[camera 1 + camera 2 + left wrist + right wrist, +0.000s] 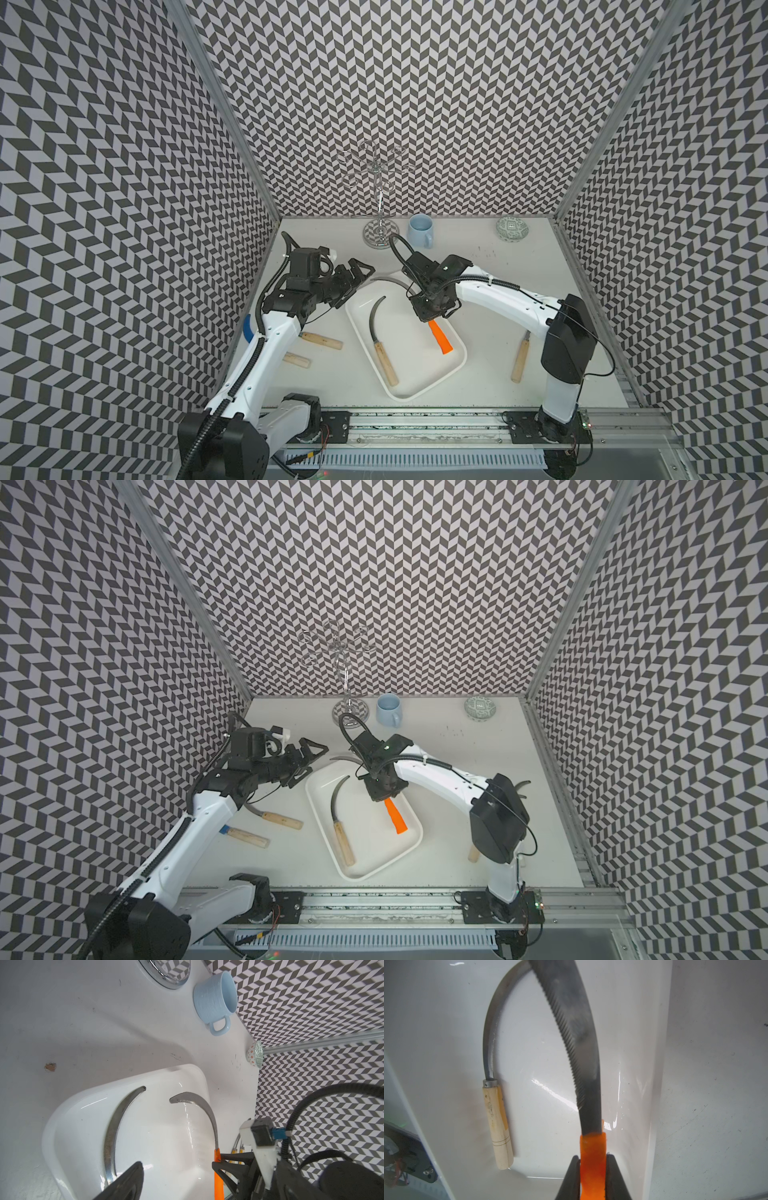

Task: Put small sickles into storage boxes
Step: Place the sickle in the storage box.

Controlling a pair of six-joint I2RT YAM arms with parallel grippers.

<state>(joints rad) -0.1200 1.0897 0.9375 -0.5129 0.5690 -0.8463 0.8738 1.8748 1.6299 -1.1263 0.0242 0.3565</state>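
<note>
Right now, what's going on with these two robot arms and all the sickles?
The right pincer grips a curved grey-bladed sickle by its bright orange handle, holding it over the shallow white plastic tray. A pale wooden-handled sickle already lies inside. The left pincer is open and empty near the tray's far corner. More are out on the white table: a pair of wooden-handled sickles beside the left arm, and another sickle beside the right arm.

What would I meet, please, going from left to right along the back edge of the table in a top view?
Metal wire stand → light blue mug → green-patterned bowl.
</note>
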